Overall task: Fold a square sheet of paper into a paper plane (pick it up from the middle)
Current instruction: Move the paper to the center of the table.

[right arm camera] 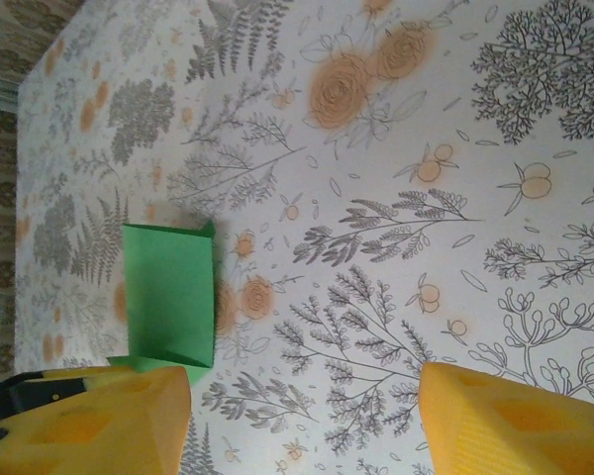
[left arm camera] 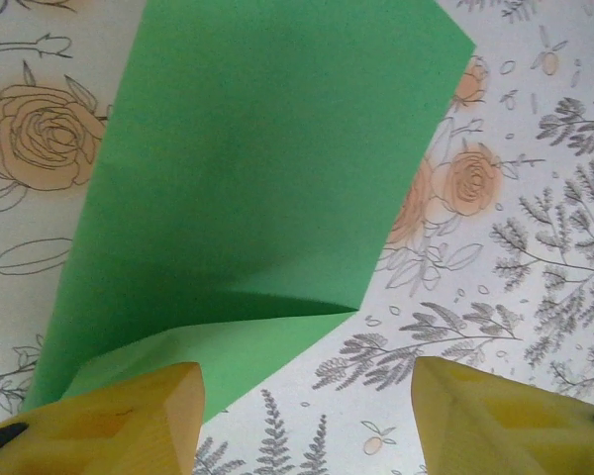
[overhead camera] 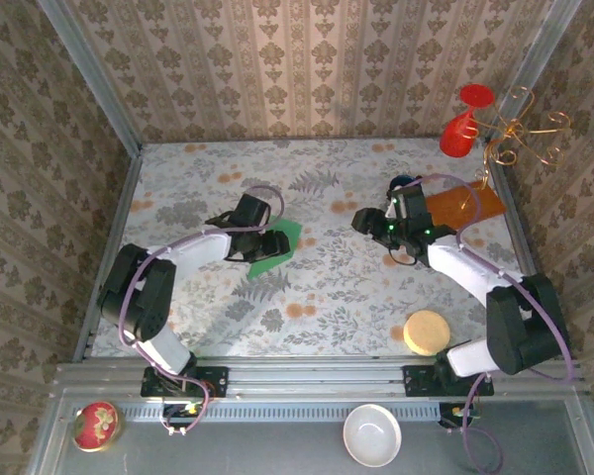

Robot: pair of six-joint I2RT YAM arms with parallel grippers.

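The green sheet of paper (overhead camera: 275, 247) is seen a little left of the middle of the top view, lying on the flowery table (overhead camera: 327, 287). In the left wrist view it is laid over itself. One layer lies on top of the other, a soft crease runs across near the bottom of the frame, and a strip of the lower layer peeks out under it. So one fold is judged to be done, though it is not pressed flat and the edges do not line up neatly. No pointed nose and no wings are seen yet, so most of the folding is judged to be left.

The left end effector (left arm camera: 307, 396) is held right over the paper. Its yellow fingers (left arm camera: 129, 421) are seen in the bottom corners of the left wrist view, set wide apart, and nothing is gripped. The finger at lower left is just at the paper's bottom corner, but whether it touches cannot be told.

The right end effector (right arm camera: 307, 401) is seen right of the middle in the top view, well apart from the paper. Its fingers are spread too, and just bare table is seen between them.

Farther out, an orange-brown board (overhead camera: 465, 203) is seen at the upper right and a white bowl (overhead camera: 371, 435) at the bottom edge.
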